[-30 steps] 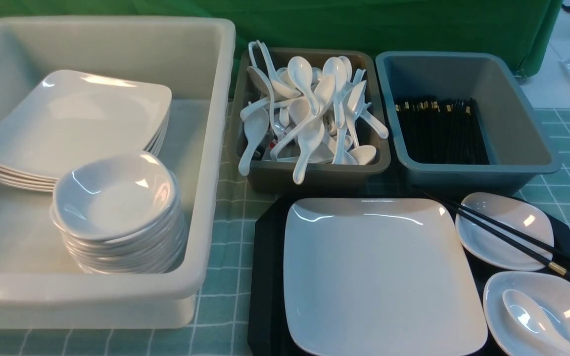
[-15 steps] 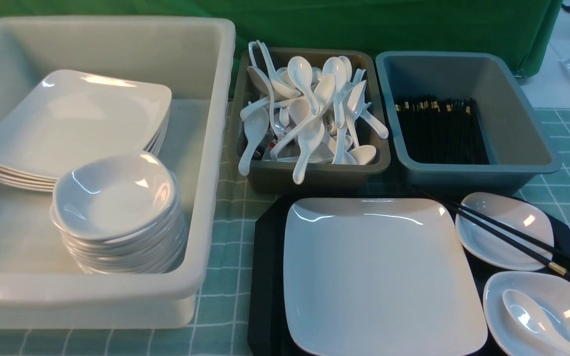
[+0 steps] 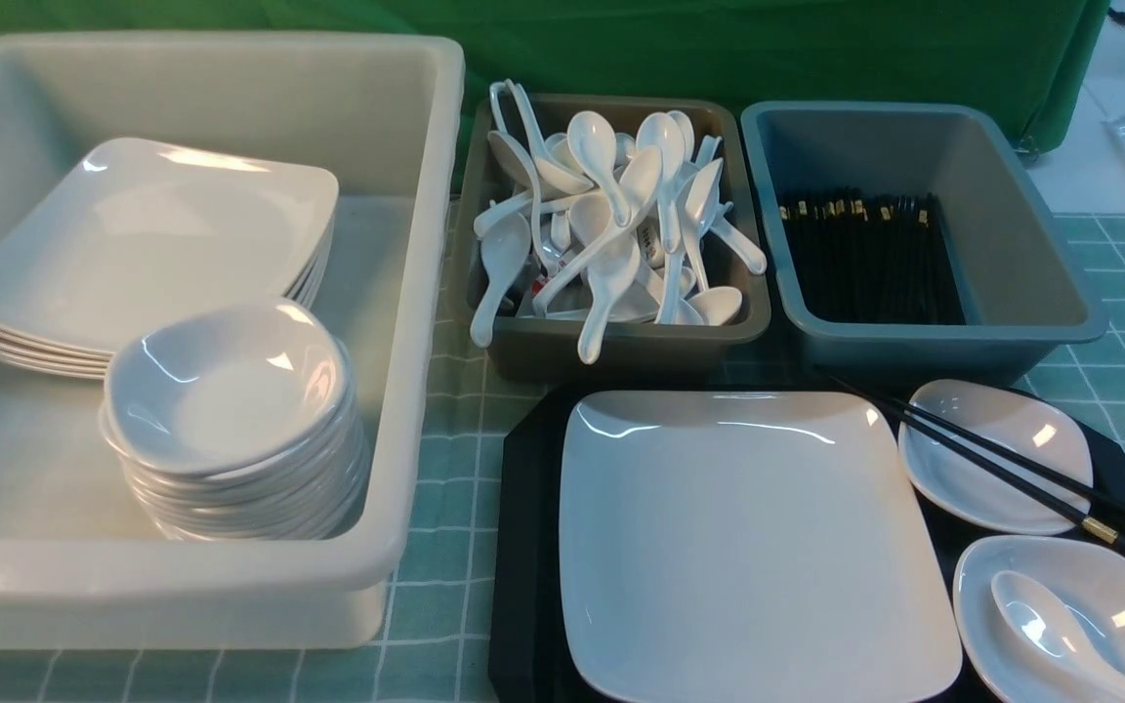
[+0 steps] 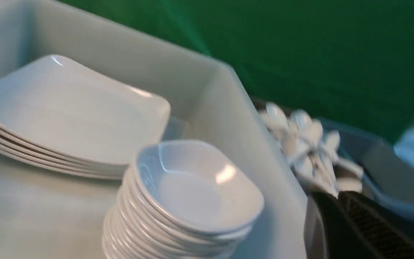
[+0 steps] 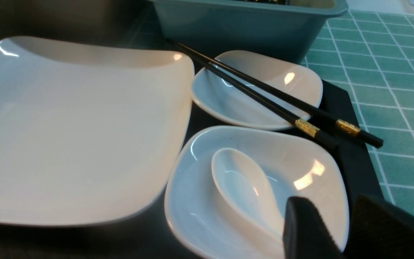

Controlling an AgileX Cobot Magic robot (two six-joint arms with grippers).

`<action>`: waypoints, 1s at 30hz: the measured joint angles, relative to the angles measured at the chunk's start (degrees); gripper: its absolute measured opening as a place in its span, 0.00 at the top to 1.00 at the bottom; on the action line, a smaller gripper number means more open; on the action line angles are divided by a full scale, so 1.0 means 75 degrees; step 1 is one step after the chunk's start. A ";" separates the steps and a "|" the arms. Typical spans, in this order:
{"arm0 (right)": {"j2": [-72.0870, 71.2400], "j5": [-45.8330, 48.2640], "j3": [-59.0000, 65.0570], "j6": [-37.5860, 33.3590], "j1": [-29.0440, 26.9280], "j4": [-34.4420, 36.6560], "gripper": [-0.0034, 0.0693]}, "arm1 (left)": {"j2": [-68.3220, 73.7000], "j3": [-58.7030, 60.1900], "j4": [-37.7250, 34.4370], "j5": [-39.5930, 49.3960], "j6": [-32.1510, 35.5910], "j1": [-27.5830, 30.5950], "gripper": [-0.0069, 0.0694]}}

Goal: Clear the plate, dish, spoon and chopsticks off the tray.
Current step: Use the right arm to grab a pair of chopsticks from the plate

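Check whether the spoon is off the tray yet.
Not yet: the spoon lies bowl-up inside the nearer small dish, which sits on the tray.

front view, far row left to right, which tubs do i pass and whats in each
big white tub holding stacked plates and stacked small dishes → brown-grey tub of white spoons → blue-grey tub of black chopsticks

Front camera looked forward across worktop (image 3: 465, 459), left wrist hung near white tub (image 4: 207, 90), right wrist near tray (image 5: 338, 100), front view shared both.
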 joint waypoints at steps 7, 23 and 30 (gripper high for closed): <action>0.0000 0.0000 0.0000 -0.0146 0.0000 -0.0095 0.62 | 0.2610 -0.1494 0.0216 0.0776 0.0741 -0.1647 0.89; 0.0000 -0.2283 0.0000 0.3006 0.0000 0.0525 0.62 | 0.4761 -0.2088 0.0385 0.0371 0.1614 -0.3510 0.89; 0.1449 -0.0542 -0.1504 0.3179 0.0317 0.0525 0.81 | 0.4763 -0.2091 0.0068 0.0294 0.1776 -0.3510 0.89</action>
